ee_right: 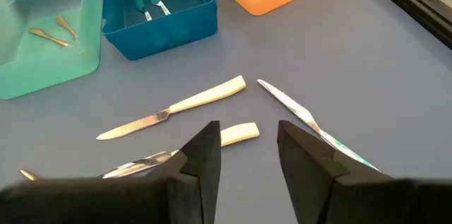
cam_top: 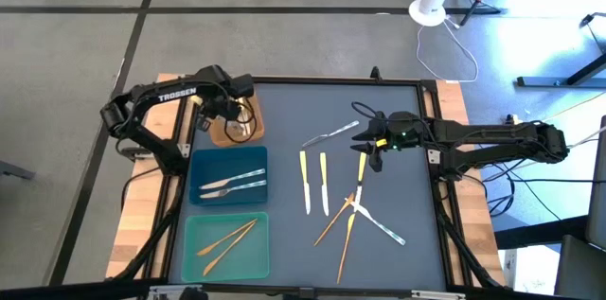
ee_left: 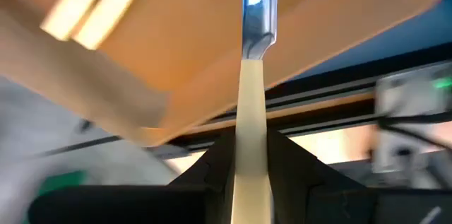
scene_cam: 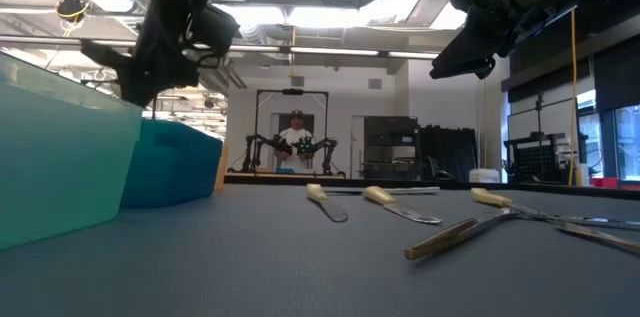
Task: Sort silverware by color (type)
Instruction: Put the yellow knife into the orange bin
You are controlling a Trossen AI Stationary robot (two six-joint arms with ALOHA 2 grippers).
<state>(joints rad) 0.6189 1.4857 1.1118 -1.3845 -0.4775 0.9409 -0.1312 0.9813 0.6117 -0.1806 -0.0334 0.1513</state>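
Note:
My left gripper (cam_top: 227, 115) hangs over the brown-orange tray (cam_top: 254, 130) at the table's far left, shut on a yellow-handled knife (ee_left: 251, 90). My right gripper (cam_top: 372, 149) hovers open above the loose silverware mid-table, and a cream handle end (ee_right: 236, 133) lies on the mat just beyond its fingers. Yellow-handled knives (cam_top: 305, 183) (cam_top: 324, 185) (cam_top: 362, 169), a silver knife (cam_top: 333, 132), gold pieces (cam_top: 339, 224) and a silver piece (cam_top: 381, 224) lie flat on the mat. The blue tray (cam_top: 201, 169) holds silver pieces, and the teal tray (cam_top: 194, 253) holds gold ones. My left gripper pinches the knife's cream handle (ee_left: 251, 121) between its two fingers. The knife runs along the fingers, and its silver blade (ee_left: 258, 8) sticks out past the fingertips. The fingers slant downward over the orange tray. The blade's tip is out of frame.
The three trays stand in a row along the table's left side, the orange one farthest, then blue, then teal nearest. A raised black frame (cam_top: 431, 101) borders the mat. A person stands far off in the room behind the table (scene_cam: 296, 142).

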